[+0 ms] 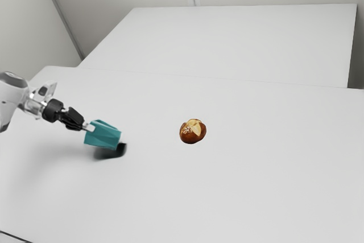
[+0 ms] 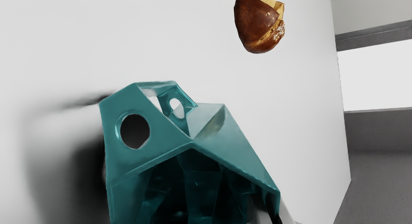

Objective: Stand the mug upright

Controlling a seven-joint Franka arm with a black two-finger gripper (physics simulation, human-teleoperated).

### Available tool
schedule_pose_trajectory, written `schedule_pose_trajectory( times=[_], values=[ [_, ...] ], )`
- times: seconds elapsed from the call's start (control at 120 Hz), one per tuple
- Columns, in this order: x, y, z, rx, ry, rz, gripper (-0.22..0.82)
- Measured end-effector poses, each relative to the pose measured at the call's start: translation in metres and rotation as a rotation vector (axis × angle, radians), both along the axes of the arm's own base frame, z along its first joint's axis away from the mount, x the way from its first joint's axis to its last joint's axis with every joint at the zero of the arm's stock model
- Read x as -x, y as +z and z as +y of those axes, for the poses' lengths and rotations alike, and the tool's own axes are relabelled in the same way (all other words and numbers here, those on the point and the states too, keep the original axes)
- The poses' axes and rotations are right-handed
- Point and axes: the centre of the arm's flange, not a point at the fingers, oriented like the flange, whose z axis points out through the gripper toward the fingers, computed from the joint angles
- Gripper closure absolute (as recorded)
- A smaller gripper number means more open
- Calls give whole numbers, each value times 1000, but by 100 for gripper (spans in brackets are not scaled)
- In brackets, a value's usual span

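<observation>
The mug point(image 1: 103, 135) is at the very end of the claw point(image 1: 89, 127), on the side toward the exterior view's right, and it lies over rather than standing. The claw holds it by the rim: in the wrist view one finger point(image 2: 258, 211) reaches inside the wall and the other stands against the outside, so I take it to be closed on that wall. A dark shadow point(image 1: 116, 151) lies beneath on the worktop point(image 1: 227, 197), and the mug looks raised a little, though whether its lowest corner touches I can't tell from here.

What matters is how the mug's long axis runs. Its mouth opens back toward the claw, and its base points away, toward the exterior view's right and slightly down. The arm itself reaches in at a shallow slope, so axis and claw lean much alike. To my eye, then, the next move calls for tipping the hand steeper, until the base swings under the mouth and can meet the worktop flat. With only the rim pinched, the mug could pivot between the fingers if its base caught early, so I'd want that turn made with some height to spare.

The bread roll point(image 1: 193, 131) sits well apart, beyond the mug's base.
</observation>
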Motion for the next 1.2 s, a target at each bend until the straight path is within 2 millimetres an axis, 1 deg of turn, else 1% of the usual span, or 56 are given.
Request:
schedule_pose_trajectory(
  times=[0.042, 0.075, 0.175, 0.25, 0.325, 0.383, 0.45, 0.6, 0.675, 0.833, 1.0, 1.2],
  values=[
    [-2, 12, 0, -12, -7, -17, 78],
    [-6, 26, -1, -38, -25, -32, 78],
    [-25, 67, -22, -148, -124, -52, 78],
    [-43, 102, -51, -268, -220, -65, 78],
    [-53, 131, -82, -401, -297, -72, 79],
    [-59, 142, -102, -499, -336, -72, 79],
    [-68, 148, -123, -603, -369, -76, 79],
    [-90, 155, -164, -803, -407, -119, 79],
    [-99, 153, -178, -868, -403, -150, 79],
    [-106, 130, -194, -936, -354, -195, 79],
    [-114, 108, -215, -950, -308, -235, 79],
    [-122, 75, -223, -935, -275, -212, 79]
  ],
)
